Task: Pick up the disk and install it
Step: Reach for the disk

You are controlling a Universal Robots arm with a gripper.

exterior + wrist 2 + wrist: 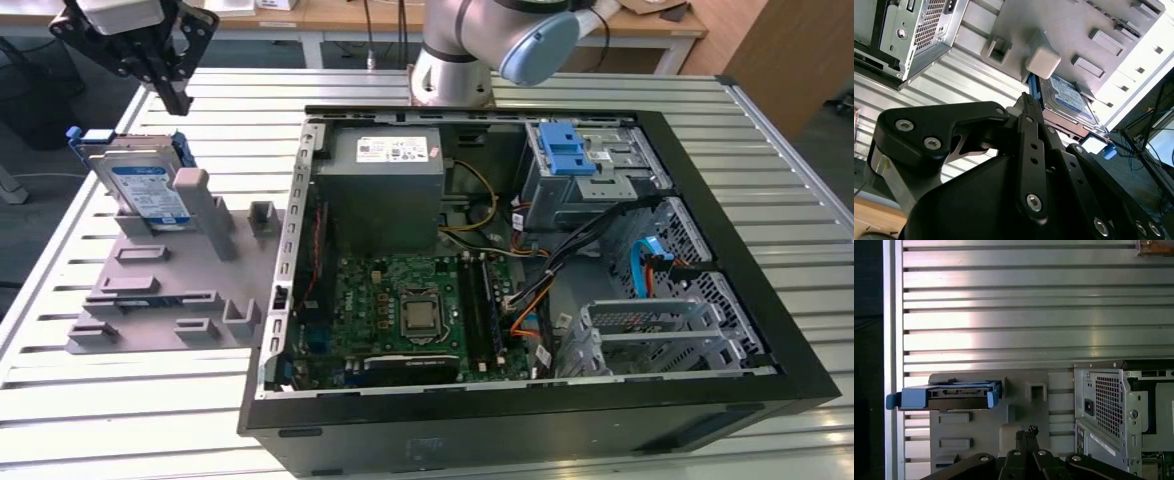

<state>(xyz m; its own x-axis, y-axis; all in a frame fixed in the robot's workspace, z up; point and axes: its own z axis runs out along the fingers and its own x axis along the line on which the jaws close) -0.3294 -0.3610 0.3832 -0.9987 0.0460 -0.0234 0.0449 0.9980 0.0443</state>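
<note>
End effector: black two-finger end effector (178,100) hangs above the disk at the exterior view's far left, near it but apart. Fingers pressed together, closed on nothing.
Disk: flat silver hard drive with blue-and-white label and blue plastic carrier frame (144,185), at the exterior view's left, outside the case. Not yet picked up.
Disk pose: upright on edge, slotted in the holder. Judged: this leaves its top edge free for a grasp from above.
Holder: grey plastic fixture plate with raised blocks and slots (147,290), flat on the worktop just beside the case's left wall.
Offset: in the first wrist view the disk (946,395) sits edge-on, off to one side of the fingertips, not lined up.
Case: open black desktop computer case (747,250), lying on its side so the bays face up.
Cage: grey metal drive cage with blue latch (587,185), far right inside the case. Likely the install spot.
Worktop: slatted aluminium worktop (787,150).
Progress: early approach, no contact.
</note>
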